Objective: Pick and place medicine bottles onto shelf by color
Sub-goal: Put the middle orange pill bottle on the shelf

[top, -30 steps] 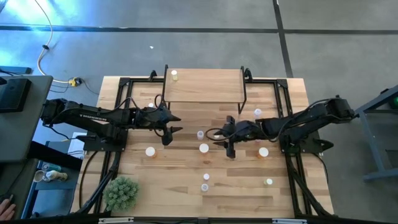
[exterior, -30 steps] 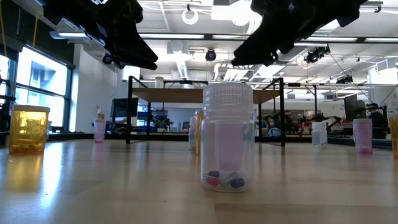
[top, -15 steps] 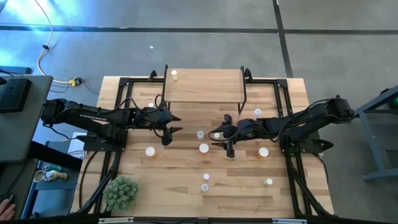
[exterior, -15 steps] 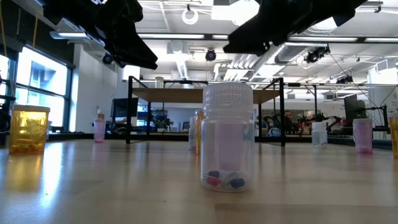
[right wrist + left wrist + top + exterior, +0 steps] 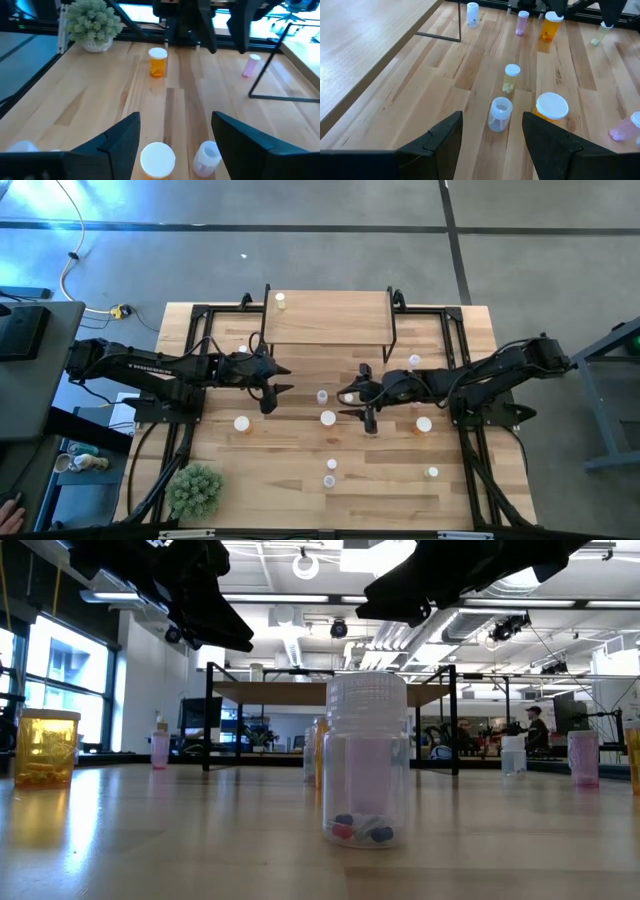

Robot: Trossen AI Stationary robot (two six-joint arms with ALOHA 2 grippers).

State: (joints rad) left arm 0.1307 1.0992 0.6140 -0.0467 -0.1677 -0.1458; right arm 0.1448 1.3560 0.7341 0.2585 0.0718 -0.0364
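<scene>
The bottles stand close together under the right end effector, whose empty fingers are open; descending, one finger could tip the neighbour. The left end effector hovers open too, holding nothing.

The left gripper and the right gripper are hovering with open fingers over the table, facing each other. Two medicine bottles are standing between them. One bottle is sitting on the shelf.

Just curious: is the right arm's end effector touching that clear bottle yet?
Apart. The right wrist view shows the right end effector open, with bare table between its fingers and the clear bottle.
</scene>
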